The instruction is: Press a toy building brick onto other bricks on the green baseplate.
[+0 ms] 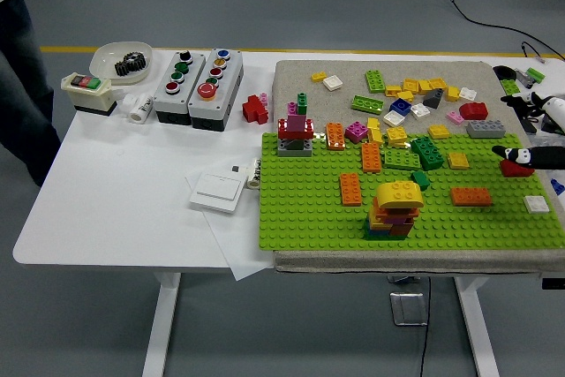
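Head view shows the right hand (527, 157) at the right edge, fingers open well above the green baseplate (309, 218). Farther left, a yellow-topped brick stack (395, 209) stands on the baseplate; a white bowl (110, 64) on the surface holds a black gear (130, 63).

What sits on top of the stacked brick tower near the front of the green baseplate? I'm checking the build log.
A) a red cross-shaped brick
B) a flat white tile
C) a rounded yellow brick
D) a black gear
C: a rounded yellow brick caps the small tower of orange, red and green layers standing near the front edge of the green baseplate.
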`<state>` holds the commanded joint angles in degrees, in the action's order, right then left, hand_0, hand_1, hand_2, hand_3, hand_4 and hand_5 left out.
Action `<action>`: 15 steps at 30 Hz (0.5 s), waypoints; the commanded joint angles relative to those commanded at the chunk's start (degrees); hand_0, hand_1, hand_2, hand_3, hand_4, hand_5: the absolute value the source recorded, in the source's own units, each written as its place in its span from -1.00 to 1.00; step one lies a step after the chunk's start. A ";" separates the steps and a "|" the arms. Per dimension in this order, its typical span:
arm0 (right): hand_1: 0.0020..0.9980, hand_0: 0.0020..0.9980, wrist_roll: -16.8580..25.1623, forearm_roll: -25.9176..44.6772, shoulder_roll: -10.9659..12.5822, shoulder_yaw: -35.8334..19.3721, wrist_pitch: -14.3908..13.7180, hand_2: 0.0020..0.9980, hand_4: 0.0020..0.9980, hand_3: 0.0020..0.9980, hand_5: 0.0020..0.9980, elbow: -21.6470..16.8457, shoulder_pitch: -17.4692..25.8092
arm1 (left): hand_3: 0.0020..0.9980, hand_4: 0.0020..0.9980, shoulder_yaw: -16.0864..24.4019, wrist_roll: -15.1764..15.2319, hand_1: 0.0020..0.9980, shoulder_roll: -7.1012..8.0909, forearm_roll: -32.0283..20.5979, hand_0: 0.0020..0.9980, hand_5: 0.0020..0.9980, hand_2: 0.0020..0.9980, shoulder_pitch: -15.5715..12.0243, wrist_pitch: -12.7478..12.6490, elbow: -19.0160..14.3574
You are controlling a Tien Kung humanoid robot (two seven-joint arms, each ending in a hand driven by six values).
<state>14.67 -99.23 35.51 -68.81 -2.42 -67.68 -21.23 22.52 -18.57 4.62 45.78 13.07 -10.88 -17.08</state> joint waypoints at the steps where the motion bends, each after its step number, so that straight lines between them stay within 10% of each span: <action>1: 0.50 0.48 0.00 0.00 0.02 0.00 -0.01 0.59 0.76 0.67 -0.22 -0.02 -0.01 | 0.17 0.29 0.01 0.00 0.55 0.00 0.01 0.52 0.32 0.45 0.01 0.01 0.00; 15: 0.49 0.48 0.03 -0.04 0.23 0.39 -0.09 0.58 0.77 0.67 -0.21 -0.11 0.16 | 0.17 0.29 0.39 -0.18 0.55 -0.10 0.69 0.52 0.33 0.45 -0.24 0.04 -0.01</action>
<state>14.70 -99.28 35.74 -68.42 -2.51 -67.79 -21.07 22.91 -18.75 4.52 46.48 12.83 -10.85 -17.09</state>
